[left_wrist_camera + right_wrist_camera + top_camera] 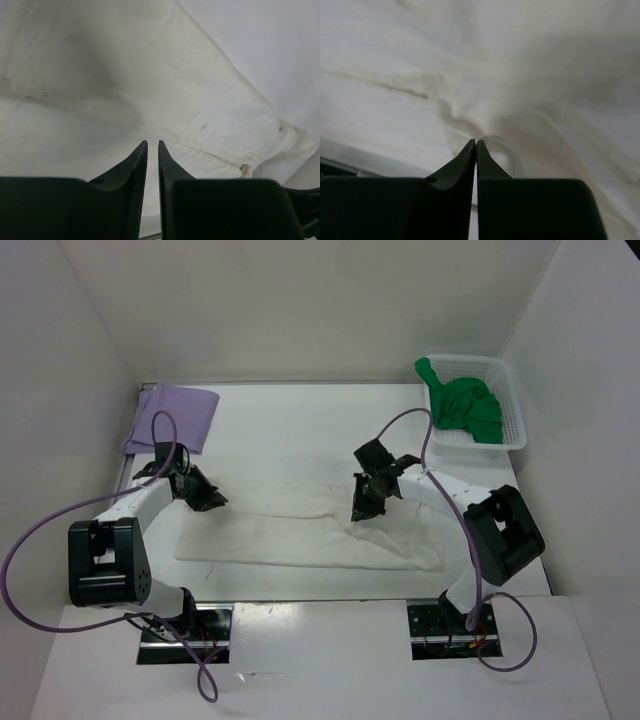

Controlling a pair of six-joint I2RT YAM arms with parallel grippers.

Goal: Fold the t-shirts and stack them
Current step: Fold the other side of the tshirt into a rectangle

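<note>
The cream white t-shirt (300, 532) lies as a long band across the middle of the table. My left gripper (208, 502) is at the band's upper left corner. In the left wrist view its fingers (152, 142) stand a narrow slit apart with cream cloth (150, 75) in the slit. My right gripper (362, 512) is down on the band right of centre, about midway between its long edges. Its tips (475, 141) are pressed together on a puckered fold of the cloth (530, 75). The lavender t-shirt (172, 417) lies folded at the back left. The green t-shirt (468, 407) is bunched in the basket.
A white mesh basket (514, 405) stands at the back right against the wall. White walls close in the table on the left, back and right. Purple cables loop from both arms over the near part of the table.
</note>
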